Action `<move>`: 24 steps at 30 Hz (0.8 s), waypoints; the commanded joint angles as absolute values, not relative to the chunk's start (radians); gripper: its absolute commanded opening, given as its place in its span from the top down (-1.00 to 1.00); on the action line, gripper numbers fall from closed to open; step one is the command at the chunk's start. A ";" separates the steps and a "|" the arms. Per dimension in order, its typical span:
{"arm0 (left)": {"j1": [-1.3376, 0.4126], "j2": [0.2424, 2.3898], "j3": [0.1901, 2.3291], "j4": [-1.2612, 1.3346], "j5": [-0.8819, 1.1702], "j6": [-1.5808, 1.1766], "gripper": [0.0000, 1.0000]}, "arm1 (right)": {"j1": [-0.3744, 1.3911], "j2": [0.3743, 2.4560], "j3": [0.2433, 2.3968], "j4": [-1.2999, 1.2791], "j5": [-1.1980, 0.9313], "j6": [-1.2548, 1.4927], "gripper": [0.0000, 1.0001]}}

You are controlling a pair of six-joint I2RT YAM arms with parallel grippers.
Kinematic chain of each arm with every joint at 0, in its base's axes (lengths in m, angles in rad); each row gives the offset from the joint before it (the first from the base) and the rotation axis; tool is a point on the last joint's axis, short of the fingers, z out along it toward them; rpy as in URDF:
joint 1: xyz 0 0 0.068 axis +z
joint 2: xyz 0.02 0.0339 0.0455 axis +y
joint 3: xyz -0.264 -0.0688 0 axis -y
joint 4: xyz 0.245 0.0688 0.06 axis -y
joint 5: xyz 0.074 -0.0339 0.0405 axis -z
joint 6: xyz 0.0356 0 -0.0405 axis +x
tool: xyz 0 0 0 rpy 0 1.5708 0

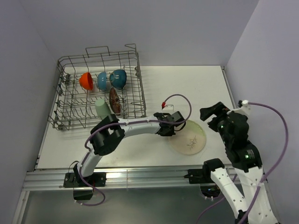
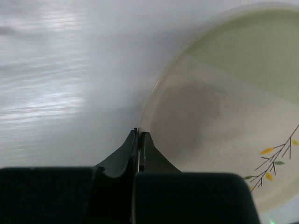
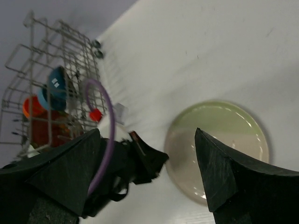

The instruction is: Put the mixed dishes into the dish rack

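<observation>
on the white table (image 1: pixel 196 84) we see the left gripper (image 2: pixel 139 133) clenched on the rim of the cream plate (image 2: pixel 224 116); the right gripper (image 3: pixel 147 135) hangs spread wide above it, holding nothing; the dish rack (image 1: pixel 133 100) stands at the table's far left.

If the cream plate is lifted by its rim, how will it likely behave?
The cream plate looks rigid and glossy, so it will probably keep its shape but may slip. The left fingers appear to pinch only its thin rim, so it will likely hang or swing. It seems ceramic, thus fragile if dropped.
</observation>
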State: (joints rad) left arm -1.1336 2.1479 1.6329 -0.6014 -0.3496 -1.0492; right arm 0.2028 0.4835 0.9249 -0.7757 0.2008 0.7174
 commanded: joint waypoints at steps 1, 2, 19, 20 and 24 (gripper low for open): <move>-1.095 2.036 1.586 -0.681 -0.446 -1.003 1.00 | 0.199 0.520 0.856 -0.697 0.059 0.741 -0.76; -1.091 2.022 1.576 -0.680 -0.452 -1.002 1.00 | 0.198 0.526 0.841 -0.687 0.043 0.744 -0.76; -1.032 1.925 1.598 -0.726 -0.489 -0.937 1.00 | 0.277 0.535 0.511 -0.586 -0.109 0.740 -0.61; -1.032 1.928 1.601 -0.727 -0.488 -0.933 1.00 | 0.296 0.534 0.526 -0.592 -0.097 0.727 -0.61; -1.032 1.937 1.632 -0.741 -0.477 -0.922 1.00 | 0.434 0.566 0.581 -0.636 0.025 0.725 -0.57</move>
